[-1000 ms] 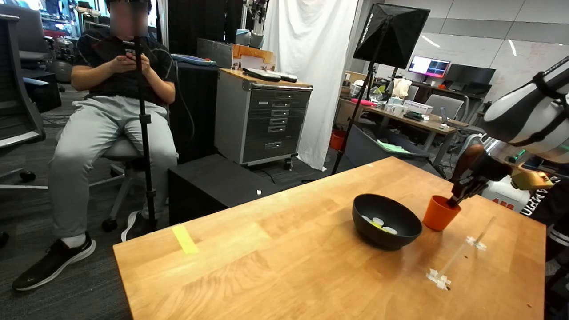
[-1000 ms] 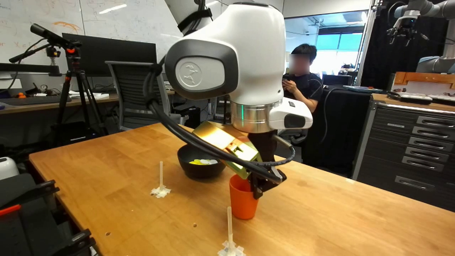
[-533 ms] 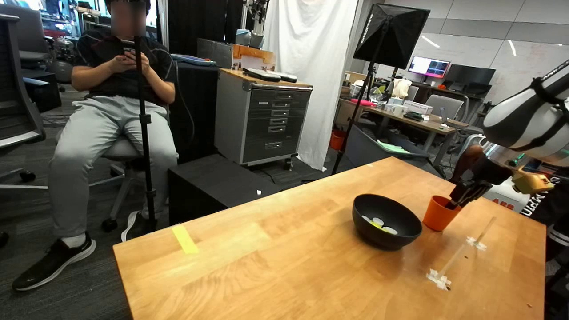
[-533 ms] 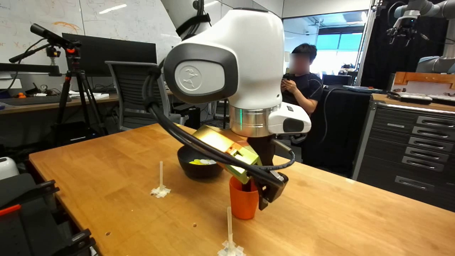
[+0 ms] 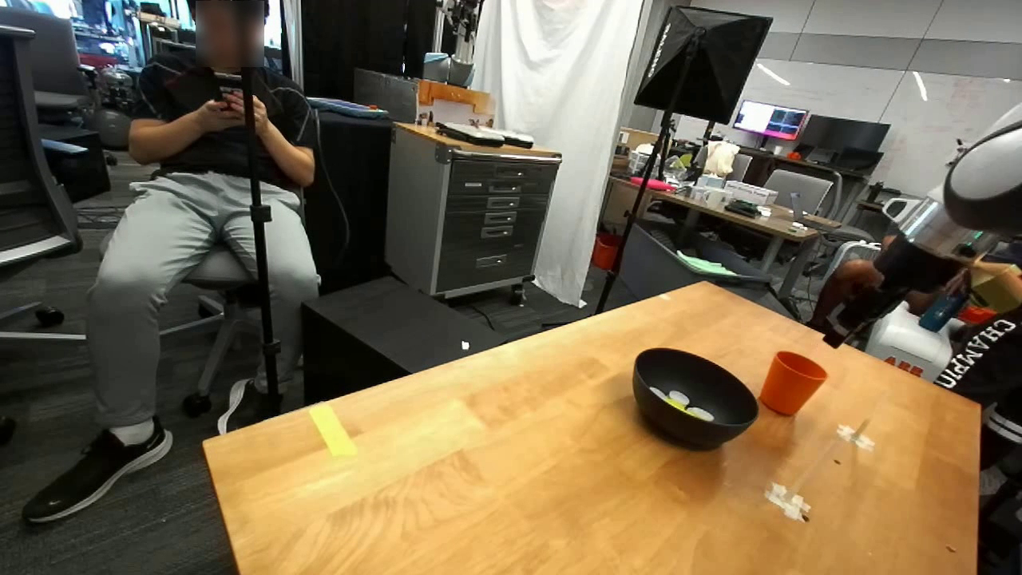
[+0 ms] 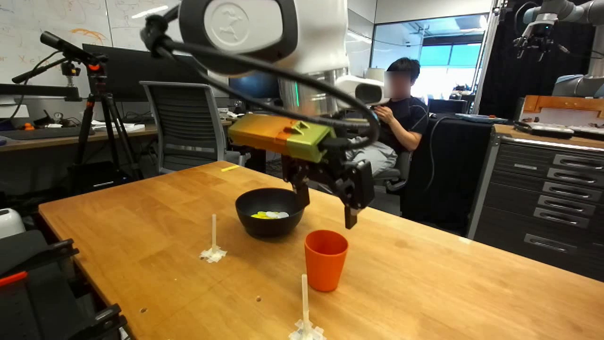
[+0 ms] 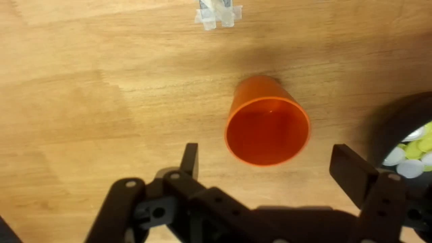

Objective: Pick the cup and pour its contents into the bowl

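On the bench (image 6: 415, 274): black bowl, orange cup upright just beside it. My tool (image 6: 327, 212) hangs above, jaws apart, nothing held. Bowl (image 6: 265, 229) has discs (image 7: 410, 168) in it; cup (image 6: 325, 265) looks empty. Cup should be light, fairly stiff, maybe slick; I'd take opposite walls under the rim. Count: one bowl, one cup, discs at least three white, some yellow, total hidden.

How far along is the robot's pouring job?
Looks done: white and yellow discs lie in the round black bowl; the tapered orange plastic cup stands upright on the wooden table, none visible inside.
In hand: the last stage, apparently; the black fingers stand open, clear of the cup.
Left: perhaps only withdrawing the white arm, which hangs nearby.
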Available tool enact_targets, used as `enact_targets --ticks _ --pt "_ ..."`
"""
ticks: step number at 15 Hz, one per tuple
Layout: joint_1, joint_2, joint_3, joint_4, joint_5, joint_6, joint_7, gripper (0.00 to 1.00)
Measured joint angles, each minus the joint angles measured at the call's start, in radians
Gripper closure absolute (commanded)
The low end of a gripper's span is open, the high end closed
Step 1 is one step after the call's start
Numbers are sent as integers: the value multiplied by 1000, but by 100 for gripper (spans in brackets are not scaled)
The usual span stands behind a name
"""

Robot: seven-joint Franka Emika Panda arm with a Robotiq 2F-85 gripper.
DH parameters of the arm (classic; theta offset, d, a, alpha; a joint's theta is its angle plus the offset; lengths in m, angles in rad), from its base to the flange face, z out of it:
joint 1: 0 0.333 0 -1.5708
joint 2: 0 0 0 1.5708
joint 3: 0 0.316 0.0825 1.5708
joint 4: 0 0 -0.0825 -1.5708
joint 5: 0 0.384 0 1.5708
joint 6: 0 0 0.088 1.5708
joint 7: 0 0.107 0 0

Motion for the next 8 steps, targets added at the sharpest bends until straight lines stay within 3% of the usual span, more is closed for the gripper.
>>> enact_targets --ticks 3,8 --pt "1 -158 8 -55 -98 -80 37 0" --pt "32 -422 55 -123 -210 -362 53 0"
